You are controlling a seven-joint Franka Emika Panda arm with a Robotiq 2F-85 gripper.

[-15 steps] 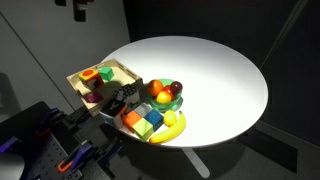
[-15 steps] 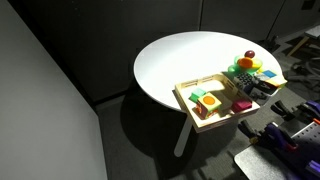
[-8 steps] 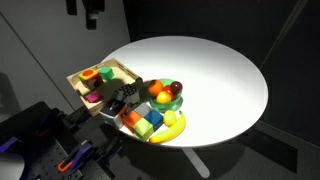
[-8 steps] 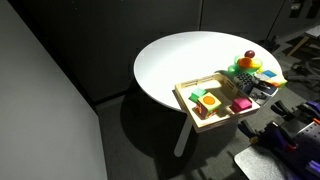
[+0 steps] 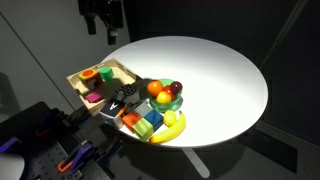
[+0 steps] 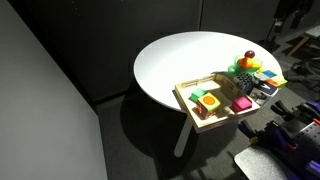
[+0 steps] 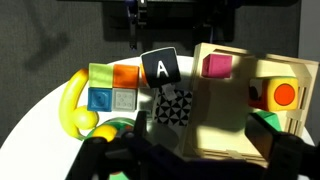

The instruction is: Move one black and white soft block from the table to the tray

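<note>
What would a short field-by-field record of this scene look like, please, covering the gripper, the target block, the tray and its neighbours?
table: round, white top
tray: holds a magenta block and an orange and green block
black and white soft block: on the table, just outside the tray's rim
gripper: raised well above the blocks, fingers apart, holding nothing
nearby: black block marked A, four coloured blocks, banana, fruit bowl
task state: block not yet in the tray

Boxy black gripper (image 5: pixel 104 24), dark fingers (image 7: pixel 133 20)
</note>
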